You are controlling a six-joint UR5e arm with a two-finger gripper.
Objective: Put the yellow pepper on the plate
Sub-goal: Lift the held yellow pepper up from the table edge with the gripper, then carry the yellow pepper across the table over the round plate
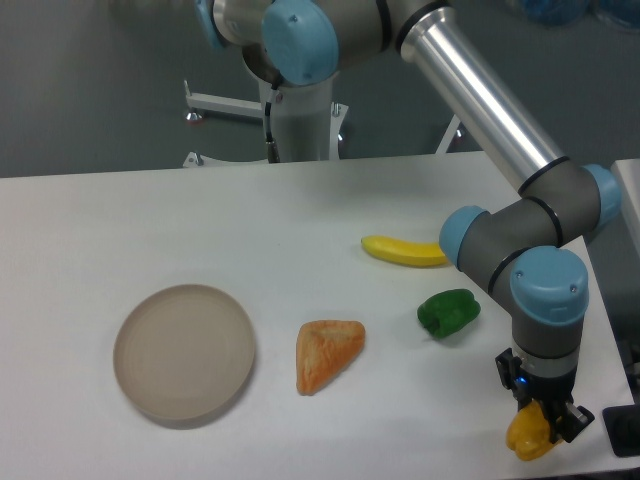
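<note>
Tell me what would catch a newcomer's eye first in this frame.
Probably the gripper at the table's near right corner, closed around the yellow pepper. Next, the plate, bare, far off at the near left. Between them lie an orange wedge, a green pepper and a banana.

The yellow pepper (529,433) looks glossy plastic, the plate (184,351) smooth and matt, the arm (480,90) brushed metal.

Silver tube links, grey joints, light-blue caps; small black end effector (546,418).
</note>
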